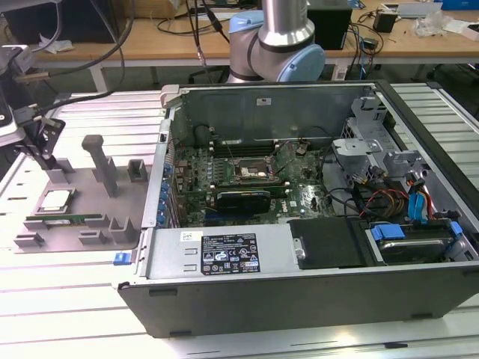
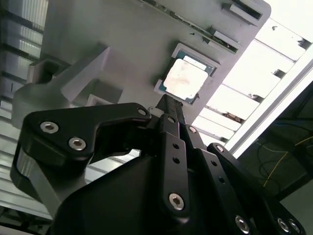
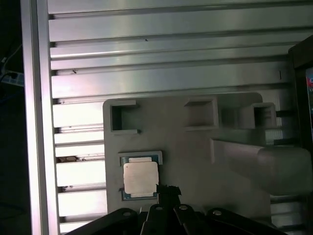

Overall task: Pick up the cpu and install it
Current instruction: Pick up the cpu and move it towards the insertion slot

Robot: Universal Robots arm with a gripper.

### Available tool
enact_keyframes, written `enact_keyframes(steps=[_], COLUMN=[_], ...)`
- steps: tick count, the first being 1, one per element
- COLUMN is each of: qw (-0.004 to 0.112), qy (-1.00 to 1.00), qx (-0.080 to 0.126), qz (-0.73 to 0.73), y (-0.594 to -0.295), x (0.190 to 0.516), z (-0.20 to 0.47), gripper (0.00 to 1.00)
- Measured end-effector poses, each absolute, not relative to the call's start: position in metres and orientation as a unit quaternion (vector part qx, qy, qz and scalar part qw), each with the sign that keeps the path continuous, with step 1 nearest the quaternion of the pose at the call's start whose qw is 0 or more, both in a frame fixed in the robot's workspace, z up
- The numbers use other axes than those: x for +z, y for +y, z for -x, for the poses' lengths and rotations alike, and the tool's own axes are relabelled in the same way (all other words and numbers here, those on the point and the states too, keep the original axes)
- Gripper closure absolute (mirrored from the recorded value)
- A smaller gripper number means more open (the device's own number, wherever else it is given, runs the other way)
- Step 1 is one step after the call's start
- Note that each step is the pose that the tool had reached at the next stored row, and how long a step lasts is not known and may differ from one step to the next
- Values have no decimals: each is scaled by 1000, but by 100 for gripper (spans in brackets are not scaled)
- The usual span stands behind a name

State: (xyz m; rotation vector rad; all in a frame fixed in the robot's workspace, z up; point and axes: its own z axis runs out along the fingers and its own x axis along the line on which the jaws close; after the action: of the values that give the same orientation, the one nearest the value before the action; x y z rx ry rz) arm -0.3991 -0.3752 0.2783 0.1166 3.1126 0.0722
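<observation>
Even overhead light; white glare on cpu and table slats; dim edges

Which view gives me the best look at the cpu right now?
First wrist view: the cpu is seen square-on, top in plain view. The second wrist view shows it at a slant; the exterior view shows it far off, at the exterior view's left.

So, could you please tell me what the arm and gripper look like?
The arm is a silvery metal tube on a rounded joint in pale blue and grey. The gripper is matte black, built of flat linked bars studded with silver screw heads.
</observation>
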Motion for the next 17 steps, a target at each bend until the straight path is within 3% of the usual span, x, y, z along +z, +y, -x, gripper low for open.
enact_keyframes(steps=[17], qw=[13], qy=[999], qx=[23], qz=[-37], y=[-375], x=[236], z=[414], gripper=[89])
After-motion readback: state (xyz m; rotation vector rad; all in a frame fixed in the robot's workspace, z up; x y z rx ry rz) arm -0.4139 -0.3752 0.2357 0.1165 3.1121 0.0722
